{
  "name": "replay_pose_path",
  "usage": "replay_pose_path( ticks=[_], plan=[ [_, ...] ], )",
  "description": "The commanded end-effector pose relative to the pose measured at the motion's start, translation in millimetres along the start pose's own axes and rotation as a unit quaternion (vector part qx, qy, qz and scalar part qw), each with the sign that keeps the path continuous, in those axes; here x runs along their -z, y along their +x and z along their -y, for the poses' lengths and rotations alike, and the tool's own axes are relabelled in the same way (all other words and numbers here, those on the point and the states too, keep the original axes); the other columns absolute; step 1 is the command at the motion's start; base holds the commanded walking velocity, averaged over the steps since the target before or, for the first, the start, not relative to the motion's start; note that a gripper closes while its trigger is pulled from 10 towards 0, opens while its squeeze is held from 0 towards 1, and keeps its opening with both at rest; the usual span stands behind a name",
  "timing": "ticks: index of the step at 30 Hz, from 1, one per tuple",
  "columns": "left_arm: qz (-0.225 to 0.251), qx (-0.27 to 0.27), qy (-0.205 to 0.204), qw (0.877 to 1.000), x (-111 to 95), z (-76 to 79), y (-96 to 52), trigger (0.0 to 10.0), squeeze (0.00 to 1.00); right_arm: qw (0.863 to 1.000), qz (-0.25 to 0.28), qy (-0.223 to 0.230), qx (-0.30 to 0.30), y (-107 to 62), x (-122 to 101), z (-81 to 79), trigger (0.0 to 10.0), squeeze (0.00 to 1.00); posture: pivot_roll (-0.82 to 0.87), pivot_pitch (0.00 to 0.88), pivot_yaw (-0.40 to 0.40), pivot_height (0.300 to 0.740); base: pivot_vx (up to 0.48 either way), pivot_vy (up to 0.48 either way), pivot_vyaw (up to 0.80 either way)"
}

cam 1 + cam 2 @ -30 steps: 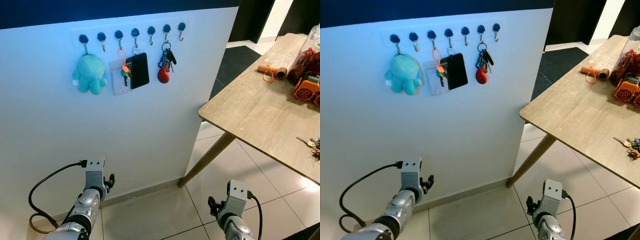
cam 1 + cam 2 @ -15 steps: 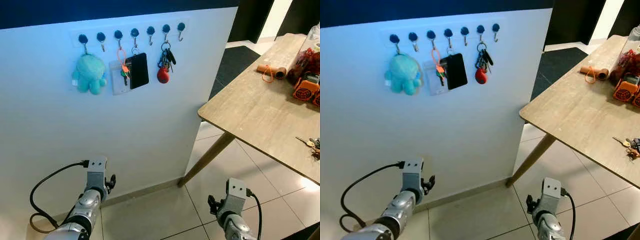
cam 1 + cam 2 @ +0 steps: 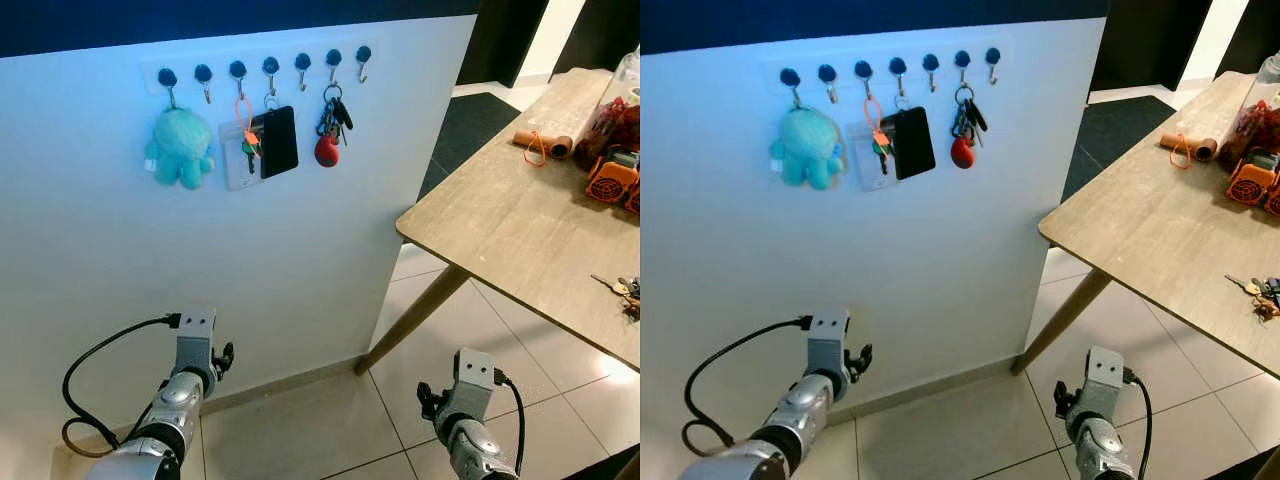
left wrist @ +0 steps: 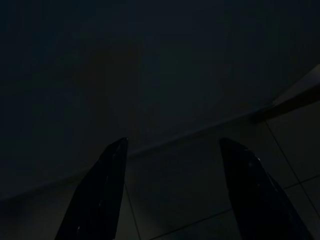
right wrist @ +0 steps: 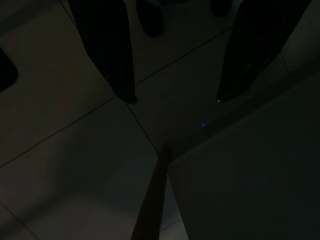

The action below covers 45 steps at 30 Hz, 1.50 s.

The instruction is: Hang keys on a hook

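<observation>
Left gripper point(image 4: 172, 145) and right gripper point(image 5: 175, 97) hang low over floor tiles, fingers spread, both empty. Keys point(image 3: 627, 292) lie on wooden table point(image 3: 520, 230) at right; 7 hooks point(image 3: 267, 68) on white wall, several already loaded
</observation>
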<state>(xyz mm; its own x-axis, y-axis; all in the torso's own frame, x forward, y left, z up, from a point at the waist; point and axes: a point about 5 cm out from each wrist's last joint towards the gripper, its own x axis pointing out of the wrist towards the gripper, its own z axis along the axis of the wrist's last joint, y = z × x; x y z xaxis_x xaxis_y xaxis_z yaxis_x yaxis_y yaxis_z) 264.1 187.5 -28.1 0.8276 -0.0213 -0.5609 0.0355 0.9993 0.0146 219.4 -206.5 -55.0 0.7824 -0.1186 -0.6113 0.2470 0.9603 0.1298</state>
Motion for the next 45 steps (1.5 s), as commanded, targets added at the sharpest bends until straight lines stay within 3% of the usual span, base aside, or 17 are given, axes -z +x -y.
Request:
replay_pose_path(
  ticks=[1,14,18,27,45],
  plan=[
    [-0.001,0.005,0.007,1.0,-1.9,2.0,1.2,10.0,0.0,1.0,-0.004,-0.002,0.005,-0.4,1.2,2.4,10.0,0.0,0.03,0.0,-0.018,0.74,0.0,0.0,0.0],
    [0.007,0.02,0.021,1.0,-9.4,8.2,4.1,10.0,0.0,1.0,0.004,-0.005,0.005,2.3,-6.5,3.2,10.0,0.0,0.03,0.0,-0.028,0.74,0.0,0.0,0.0],
    [0.001,0.041,0.045,0.998,-3.2,13.8,2.3,10.0,0.0,1.0,-0.002,-0.007,0.003,0.0,-0.2,2.7,10.0,0.0,0.03,0.0,-0.021,0.74,0.0,0.0,0.0],
    [-0.018,0.044,0.062,0.997,17.1,7.3,-6.1,10.0,0.0,1.0,-0.028,0.001,0.01,-12.5,29.0,5.0,10.0,0.0,0.04,0.011,-0.007,0.74,0.0,0.0,0.0],
    [-0.017,0.066,0.099,0.993,20.8,9.3,-8.5,10.0,0.0,0.999,-0.027,-0.018,-0.001,-12.7,28.5,4.8,10.0,0.0,0.04,0.081,-0.007,0.74,0.0,0.0,0.0]
  ],
)
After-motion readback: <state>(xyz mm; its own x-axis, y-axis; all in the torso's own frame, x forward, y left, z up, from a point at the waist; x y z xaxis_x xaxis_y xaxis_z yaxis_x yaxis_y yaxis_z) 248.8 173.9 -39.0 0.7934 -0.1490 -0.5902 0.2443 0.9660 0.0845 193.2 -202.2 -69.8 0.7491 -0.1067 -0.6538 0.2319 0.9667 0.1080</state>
